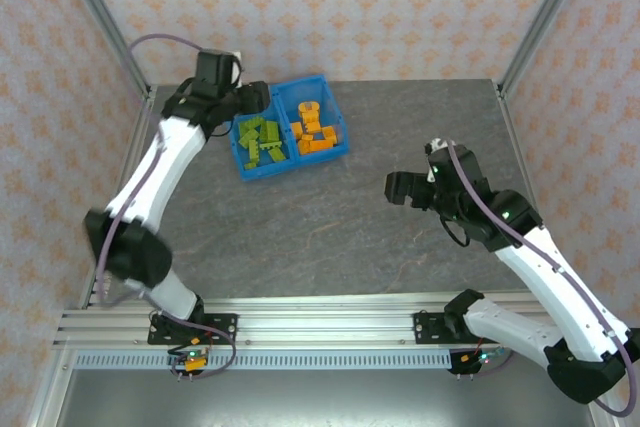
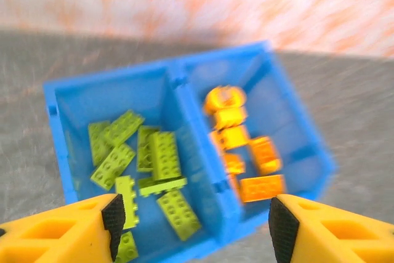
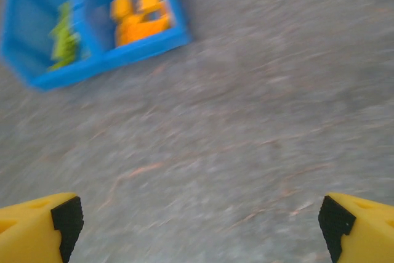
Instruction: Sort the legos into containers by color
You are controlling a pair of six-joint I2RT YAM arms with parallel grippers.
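A bright blue bin (image 1: 336, 154) with a central divider stands at the back of the table. Its left compartment (image 2: 92, 100) holds several lime green legos (image 2: 165, 155); its right compartment (image 2: 280, 112) holds several orange legos (image 2: 261, 187). Both piles also show from above, green (image 1: 262, 140) and orange (image 1: 314, 129). My left gripper (image 2: 194, 229) hovers open above the bin's near wall with nothing between its fingers. Over bare table at the right, my right gripper (image 3: 197, 223) stands wide open and empty, the blue bin (image 3: 61, 75) far off at its upper left.
The grey stone-patterned tabletop (image 1: 330, 237) stretches between the bin and the arms. Metal frame posts (image 1: 105, 17) rise at the back corners before patterned walls. An aluminium rail (image 1: 320, 322) runs along the near edge.
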